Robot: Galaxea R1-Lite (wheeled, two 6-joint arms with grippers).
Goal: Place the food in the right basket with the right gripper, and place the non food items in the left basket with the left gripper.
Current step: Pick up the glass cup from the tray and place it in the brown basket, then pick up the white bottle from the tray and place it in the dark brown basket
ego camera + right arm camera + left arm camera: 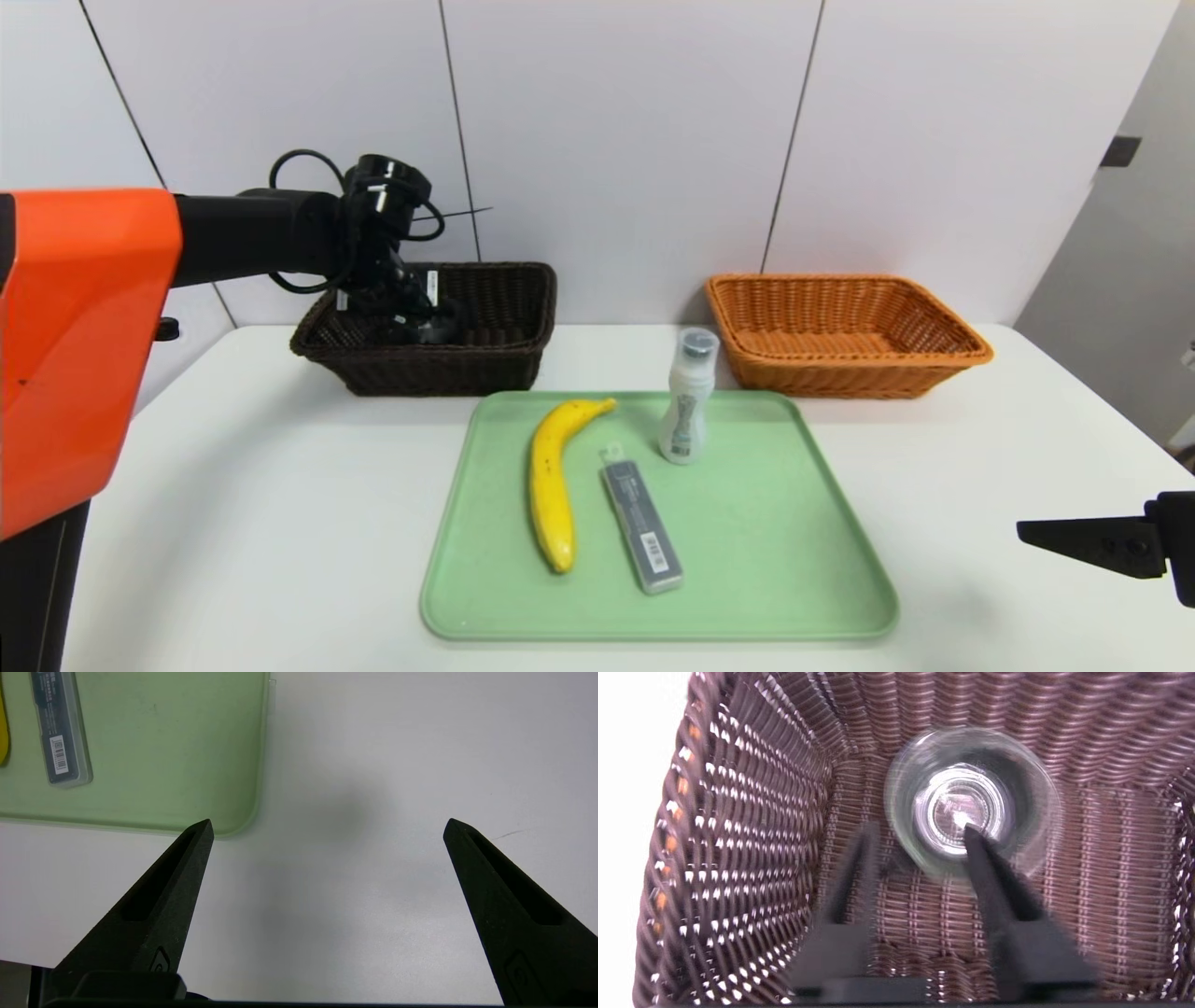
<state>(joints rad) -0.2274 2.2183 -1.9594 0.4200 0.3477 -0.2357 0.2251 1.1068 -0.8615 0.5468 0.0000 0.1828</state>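
A white tabletop [280, 523] stands against a wall of pale panels [616, 140] with thin dark seams. In the middle of the table sits a flat, pale green plastic tray [784, 560] with rounded corners. On it lie a long, slightly curved yellow banana [551, 481], a slim grey rectangular case with a barcode [641, 528] just beside the banana, and a small white bottle with a clear cap and grey label [688, 399], standing upright near the tray's far edge.

Behind the tray, the dark brown woven wicker basket [504, 322] sits to the left and the orange-tan woven wicker basket [840, 331] to the right, well apart.

The left gripper [915, 833], black with looping cables, on a black and orange arm, reaches down into the dark basket. Its jaws are parted. A small clear glass cup [971, 807] sits on the basket floor, seen from above; one finger [990, 877] overlaps its rim, the other stands just beside it, apart.

The right gripper [327, 826], with black wedge-shaped fingers, hangs spread wide over bare table near the tray's near right corner, holding nothing.
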